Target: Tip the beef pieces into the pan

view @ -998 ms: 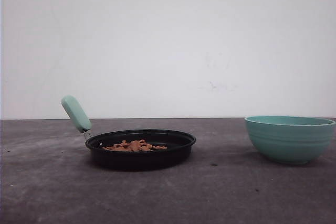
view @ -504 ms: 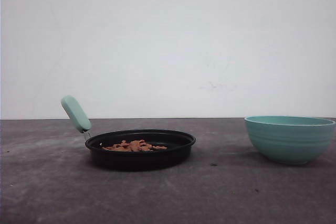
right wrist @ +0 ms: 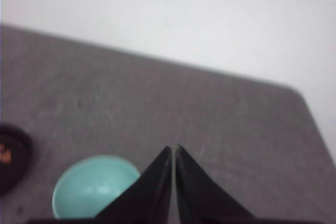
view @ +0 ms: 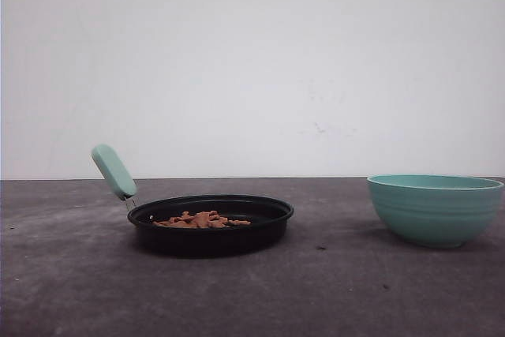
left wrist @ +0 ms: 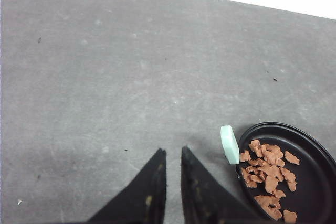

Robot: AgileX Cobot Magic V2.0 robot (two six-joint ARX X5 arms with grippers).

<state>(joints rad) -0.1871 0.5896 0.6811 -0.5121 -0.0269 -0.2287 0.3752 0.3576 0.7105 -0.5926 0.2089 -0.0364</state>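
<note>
The left gripper (left wrist: 172, 153) has two black fingers, each a broad wedge tapering to a narrow tip; their inner edges are straight, the surface matte, with a few small yellowish flecks on the finger (left wrist: 148, 198) faces; the right gripper (right wrist: 172, 149) has the same pair of plain black wedge-shaped fingers, smooth and unmarked, blurred at their wide bases.

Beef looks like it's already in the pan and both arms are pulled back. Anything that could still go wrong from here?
The left gripper, slightly open and empty, hangs close to the pan handle; a careless move might knock it and scatter the beef pieces. The right gripper, shut, is pulled back from the emptied teal bowl but could clip its rim.
</note>
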